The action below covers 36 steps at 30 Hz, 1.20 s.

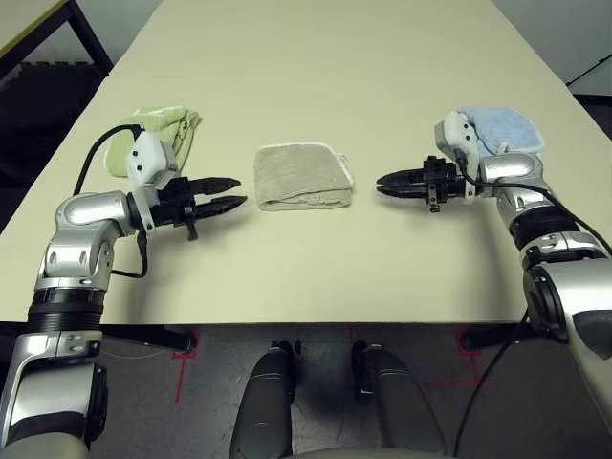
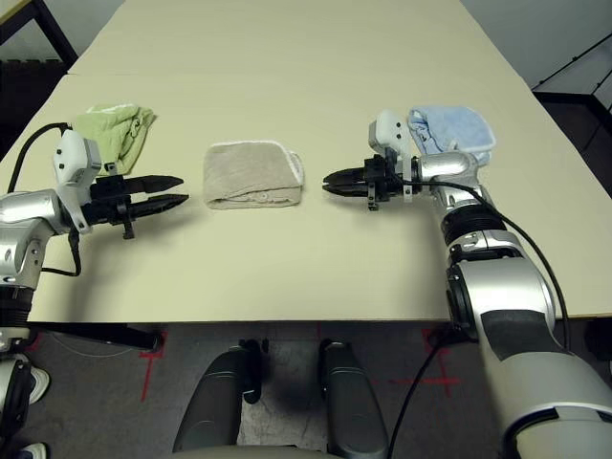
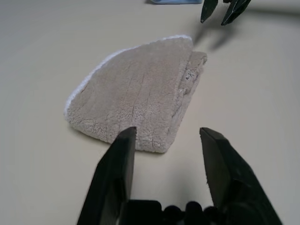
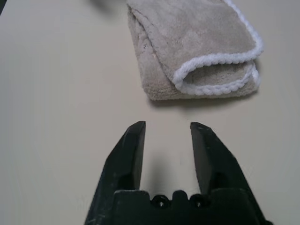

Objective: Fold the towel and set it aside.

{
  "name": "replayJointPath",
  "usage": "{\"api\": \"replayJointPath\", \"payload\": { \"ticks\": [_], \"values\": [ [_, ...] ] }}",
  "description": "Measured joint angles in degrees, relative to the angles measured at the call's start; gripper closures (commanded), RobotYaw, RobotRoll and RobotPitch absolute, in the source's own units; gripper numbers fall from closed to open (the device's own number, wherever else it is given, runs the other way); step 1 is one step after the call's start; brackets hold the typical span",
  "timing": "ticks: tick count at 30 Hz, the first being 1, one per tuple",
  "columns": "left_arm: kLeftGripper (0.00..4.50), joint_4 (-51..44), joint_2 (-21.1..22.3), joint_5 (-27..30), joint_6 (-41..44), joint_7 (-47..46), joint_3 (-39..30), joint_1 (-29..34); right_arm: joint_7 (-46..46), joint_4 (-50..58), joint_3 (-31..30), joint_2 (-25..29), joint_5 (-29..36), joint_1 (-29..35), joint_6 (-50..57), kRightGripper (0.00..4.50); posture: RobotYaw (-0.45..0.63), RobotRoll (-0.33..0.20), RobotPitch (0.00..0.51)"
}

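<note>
Meanwhile, both silver arms reached inward over the cream desk (image 1: 316,268), their black fingers aimed at each other from opposite sides of the folded towel (image 1: 303,177). The left gripper (image 1: 232,192) pointed roughly level toward the towel's left edge, its fingers parted and grasping nothing, with a clear gap of desk between the tips and the cloth. The right gripper (image 1: 385,179) mirrored it from the other side, fingers likewise spread and empty, stopping short of the towel's white-stitched edge. The beige towel lay folded into a compact block at the middle of the desk between the two grippers, its layered edges showing toward the right arm's wrist camera. No label or writing could be read on it. A light green towel (image 1: 170,129) sat bunched on the desk behind the left arm, and a light blue towel (image 1: 502,129) lay behind the right wrist. Beyond the desk's near edge, the grey floor (image 1: 206,382) carried red tape marks (image 1: 182,352).
</note>
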<state>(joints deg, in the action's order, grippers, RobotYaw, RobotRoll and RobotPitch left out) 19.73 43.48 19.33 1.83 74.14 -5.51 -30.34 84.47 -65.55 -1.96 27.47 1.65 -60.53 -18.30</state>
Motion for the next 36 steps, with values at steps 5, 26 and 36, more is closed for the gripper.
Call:
{"api": "replayJointPath", "payload": {
  "ticks": [5, 26, 36],
  "values": [
    [0.00, 1.63, -0.17, 0.17, -3.73, 4.34, 0.35, 0.09, -0.43, -0.05, 3.74, -0.87, 4.77, -0.71, 17.67, 0.02, 0.00, 0.000, 0.151],
    [0.00, -1.28, -1.98, 1.53, -1.79, 5.15, 0.42, -1.77, -24.62, 5.28, 14.61, -9.79, 17.40, -6.58, 74.60, 0.02, 0.05, 0.000, 0.172],
    [0.00, -3.63, -2.02, 1.84, -0.29, 4.55, 0.42, -0.73, -40.60, 4.71, 21.38, -14.38, 21.71, -6.96, 76.97, 0.02, 0.07, 0.000, 0.179]
  ]
}}
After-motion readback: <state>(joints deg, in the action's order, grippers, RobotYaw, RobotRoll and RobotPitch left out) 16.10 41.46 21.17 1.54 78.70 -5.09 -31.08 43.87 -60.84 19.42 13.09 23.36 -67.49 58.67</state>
